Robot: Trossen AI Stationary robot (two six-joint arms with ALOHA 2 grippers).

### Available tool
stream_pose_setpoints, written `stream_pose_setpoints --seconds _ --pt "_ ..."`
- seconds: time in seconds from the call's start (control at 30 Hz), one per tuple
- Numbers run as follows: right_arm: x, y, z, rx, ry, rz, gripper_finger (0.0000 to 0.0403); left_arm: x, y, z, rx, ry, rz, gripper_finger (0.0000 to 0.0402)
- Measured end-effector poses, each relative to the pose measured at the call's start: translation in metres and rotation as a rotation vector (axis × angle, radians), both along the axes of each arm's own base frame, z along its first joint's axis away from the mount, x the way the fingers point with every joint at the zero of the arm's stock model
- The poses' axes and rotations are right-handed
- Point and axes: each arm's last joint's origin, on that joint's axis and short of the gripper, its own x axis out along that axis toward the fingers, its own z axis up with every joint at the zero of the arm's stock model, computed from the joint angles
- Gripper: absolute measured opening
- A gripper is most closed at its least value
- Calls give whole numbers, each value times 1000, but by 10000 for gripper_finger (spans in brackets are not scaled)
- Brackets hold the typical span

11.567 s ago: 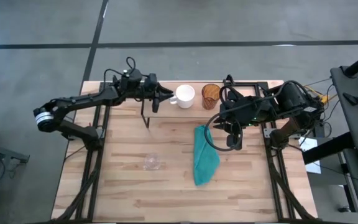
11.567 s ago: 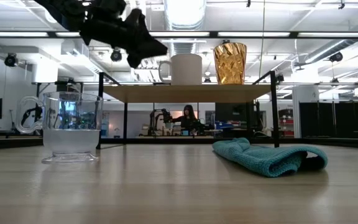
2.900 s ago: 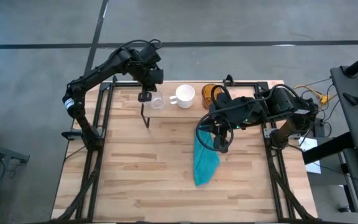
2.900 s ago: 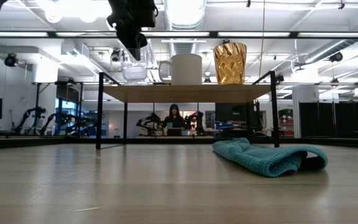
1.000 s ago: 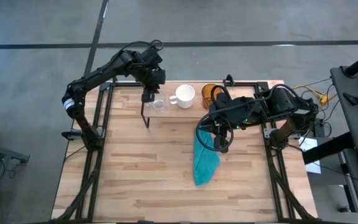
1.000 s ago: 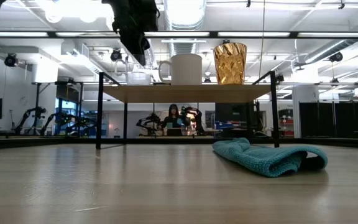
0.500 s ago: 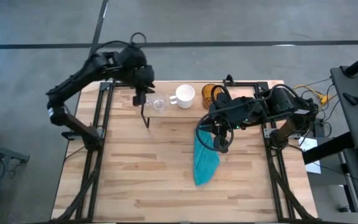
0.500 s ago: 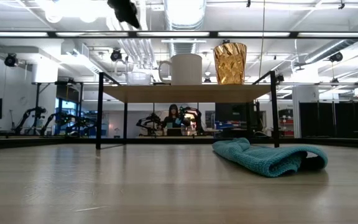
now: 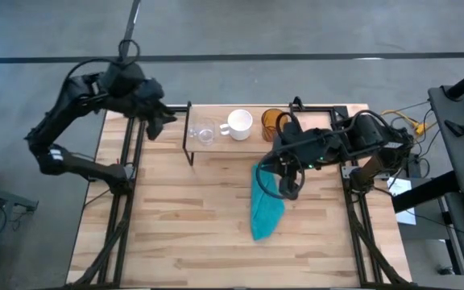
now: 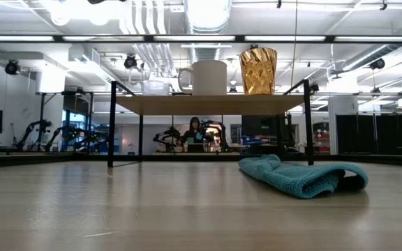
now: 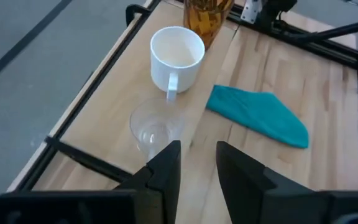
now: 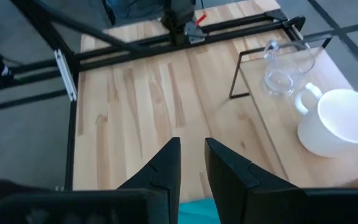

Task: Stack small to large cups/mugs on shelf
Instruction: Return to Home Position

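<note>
Three vessels were up on the shelf (image 9: 224, 145), and I counted them off in one row along the board. There was one small clear glass (image 9: 205, 134) at the end nearest the left arm. One white mug (image 9: 240, 123) stood in the middle with its handle turned toward the glass. One amber-orange textured cup (image 9: 273, 122) sat at the far end, just beside the mug. From table height all three stood upright on the light board, with the glass the shortest and the amber cup the tallest.

One teal cloth (image 9: 266, 205) lay crumpled on the table (image 9: 176, 234) in front of the shelf. There were two arms and two claws.

The left gripper (image 9: 158, 121) hung off to the side of the shelf, over the table's back left corner and well clear of the glass. Its fingers (image 11: 166, 171) stood a little apart and gripped nothing.

The right gripper (image 9: 288, 187) pointed down over the top end of the cloth. A narrow gap showed between its fingers (image 12: 166, 165), and they were empty too.

One person showed far back in the room, seen beneath the shelf.
</note>
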Motion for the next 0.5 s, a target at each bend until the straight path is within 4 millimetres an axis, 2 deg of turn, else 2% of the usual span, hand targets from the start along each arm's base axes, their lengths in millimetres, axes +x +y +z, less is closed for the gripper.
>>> stream_pose_setpoints --seconds 0.27,0.5 --pt "-20 14 1 21 51 10 68 -51 -26 -3 -51 -34 52 89" --pt "-54 31 17 -79 -63 -27 68 -90 -46 -8 -84 -139 107 89"
